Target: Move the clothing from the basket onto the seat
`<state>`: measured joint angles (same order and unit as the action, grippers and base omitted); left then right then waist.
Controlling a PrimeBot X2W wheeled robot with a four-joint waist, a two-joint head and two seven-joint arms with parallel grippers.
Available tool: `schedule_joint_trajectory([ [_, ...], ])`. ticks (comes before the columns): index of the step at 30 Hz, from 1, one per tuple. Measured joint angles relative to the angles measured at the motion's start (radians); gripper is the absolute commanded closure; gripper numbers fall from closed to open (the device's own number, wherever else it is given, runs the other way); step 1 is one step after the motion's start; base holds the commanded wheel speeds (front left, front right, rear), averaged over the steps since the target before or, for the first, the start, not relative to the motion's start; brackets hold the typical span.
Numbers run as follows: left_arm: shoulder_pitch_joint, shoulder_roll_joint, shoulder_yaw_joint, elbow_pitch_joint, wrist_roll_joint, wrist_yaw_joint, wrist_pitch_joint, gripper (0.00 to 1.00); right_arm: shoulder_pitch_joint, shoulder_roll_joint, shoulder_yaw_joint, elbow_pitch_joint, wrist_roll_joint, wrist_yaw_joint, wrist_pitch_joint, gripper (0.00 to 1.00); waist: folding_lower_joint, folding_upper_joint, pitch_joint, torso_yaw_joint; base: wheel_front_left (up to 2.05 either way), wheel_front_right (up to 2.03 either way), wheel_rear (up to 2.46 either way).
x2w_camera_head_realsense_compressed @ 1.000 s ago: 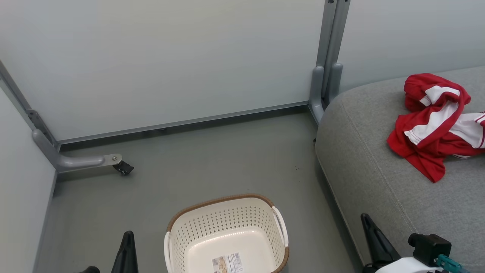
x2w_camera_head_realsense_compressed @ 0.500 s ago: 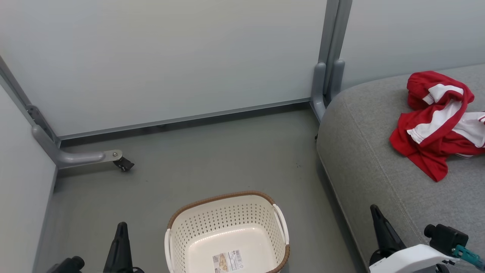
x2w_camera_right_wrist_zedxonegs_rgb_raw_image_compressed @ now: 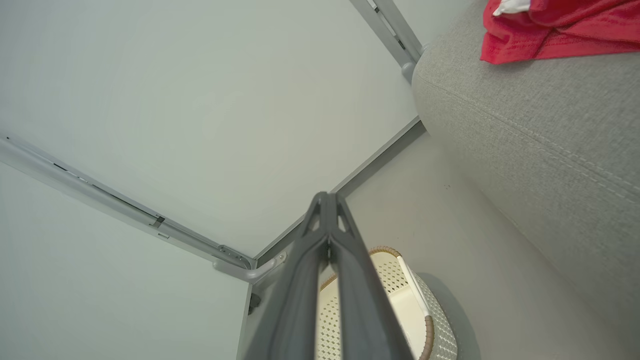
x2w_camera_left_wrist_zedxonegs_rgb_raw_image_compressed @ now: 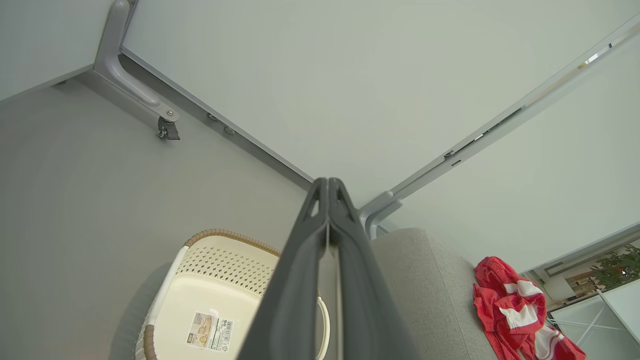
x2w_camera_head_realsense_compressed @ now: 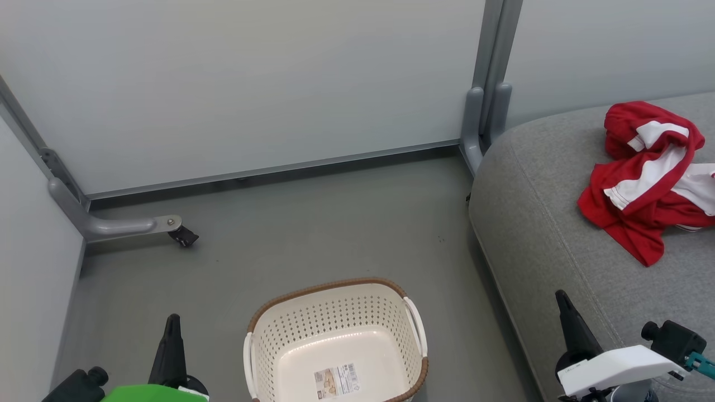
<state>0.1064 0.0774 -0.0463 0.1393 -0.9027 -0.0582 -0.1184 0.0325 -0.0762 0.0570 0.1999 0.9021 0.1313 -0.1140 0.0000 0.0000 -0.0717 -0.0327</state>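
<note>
Enclosure: pale grey-white matte partition panels on three sides, namely back panel (x2w_camera_head_realsense_compressed: 251, 84), left panel (x2w_camera_head_realsense_compressed: 22, 268) and right panel (x2w_camera_head_realsense_compressed: 603, 50).

Framing: a grey metal base rail (x2w_camera_head_realsense_compressed: 279, 169) runs along the foot of the back panel. A paired grey metal upright post (x2w_camera_head_realsense_compressed: 494, 67) stands at the back-right joint. At the back-left corner a curved grey metal foot (x2w_camera_head_realsense_compressed: 117, 226) reaches out over the floor and ends in a small black caster (x2w_camera_head_realsense_compressed: 184, 238).

Floor: smooth, plain grey sheet floor (x2w_camera_head_realsense_compressed: 313, 223), with a few small dark specks.

Furniture: large grey fabric-upholstered sofa cushion (x2w_camera_head_realsense_compressed: 536, 234), its rounded corner just beside the post.

Beyond the right panel: green leafy plant (x2w_camera_left_wrist_zedxonegs_rgb_raw_image_compressed: 617, 262), blurred.

Lighting: even and soft.
</note>
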Motion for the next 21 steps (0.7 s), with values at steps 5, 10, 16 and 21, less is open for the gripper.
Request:
schedule_joint_trajectory([
  [5,-0.017,0.001,0.008,0.008,-0.068,-0.005,0.015,1.0,-0.01,-0.001,-0.009,0.002,0.067,0.0,0.017,1.0,0.0,0.0,0.005,0.002,0.0,0.0,0.0],
  [10,-0.033,0.002,0.014,0.017,-0.127,-0.012,0.03,1.0,-0.023,-0.002,-0.017,0.006,0.126,0.0,0.03,1.0,0.0,0.0,0.009,0.004,0.0,0.0,0.0],
  [16,-0.05,0.004,0.022,0.026,-0.194,-0.02,0.047,1.0,-0.032,-0.003,-0.028,0.01,0.193,0.0,0.045,1.0,0.0,0.0,0.014,0.006,0.0,0.0,0.0],
  [21,-0.065,0.005,0.03,0.033,-0.249,-0.023,0.057,1.0,-0.045,-0.004,-0.037,0.012,0.248,0.0,0.058,1.0,0.0,0.0,0.019,0.008,0.0,0.0,0.0],
])
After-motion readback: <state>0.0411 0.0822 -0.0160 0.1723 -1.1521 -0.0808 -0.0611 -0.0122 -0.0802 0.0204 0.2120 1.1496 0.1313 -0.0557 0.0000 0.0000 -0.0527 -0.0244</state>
